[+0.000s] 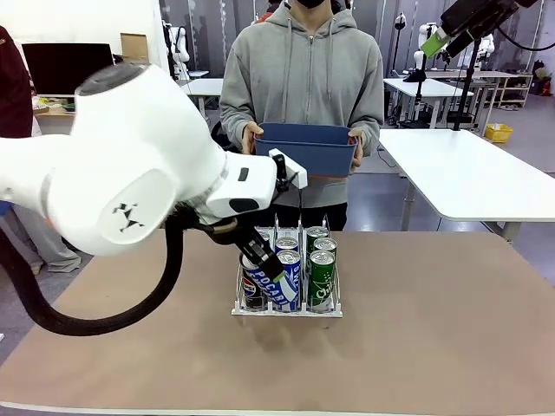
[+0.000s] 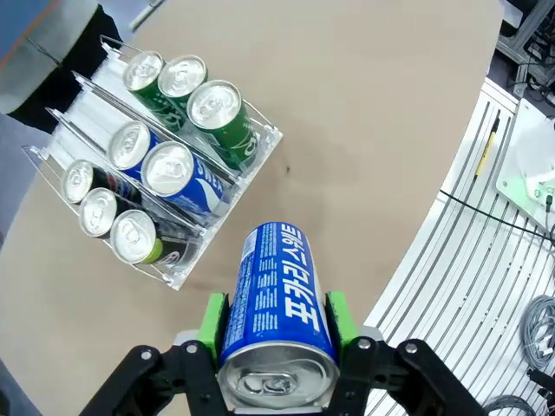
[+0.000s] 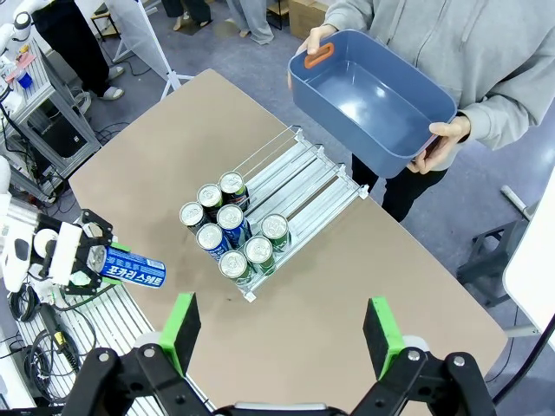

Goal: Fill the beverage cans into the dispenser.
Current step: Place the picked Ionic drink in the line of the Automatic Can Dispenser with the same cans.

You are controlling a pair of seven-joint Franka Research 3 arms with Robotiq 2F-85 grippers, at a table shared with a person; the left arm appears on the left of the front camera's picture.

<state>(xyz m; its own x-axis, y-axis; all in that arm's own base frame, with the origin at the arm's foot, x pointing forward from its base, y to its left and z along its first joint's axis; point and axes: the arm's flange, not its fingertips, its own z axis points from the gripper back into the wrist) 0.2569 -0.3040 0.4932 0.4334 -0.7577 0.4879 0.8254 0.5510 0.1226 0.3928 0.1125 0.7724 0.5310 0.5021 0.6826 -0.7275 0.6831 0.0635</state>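
Observation:
My left gripper (image 2: 277,325) is shut on a blue-and-white Pocari can (image 2: 276,299), its silver top toward the wrist camera. It hovers over the table, right beside the dispenser (image 2: 260,139). That clear rack holds three green cans (image 2: 212,108), two Pocari cans (image 2: 166,169) and three black cans (image 2: 108,221) at its low end. From the front, the held can (image 1: 277,282) covers part of the dispenser (image 1: 334,310). My right gripper (image 3: 282,334) stands open and empty, high above the table, with the cans (image 3: 230,230) and the dispenser (image 3: 299,169) below it.
A person at the far side holds an empty blue bin (image 1: 305,147) in both hands, also in the right wrist view as the bin (image 3: 373,100). The brown table (image 1: 434,329) has free room to the right of the rack. Cables and a slatted floor (image 2: 486,260) lie beyond the table's near edge.

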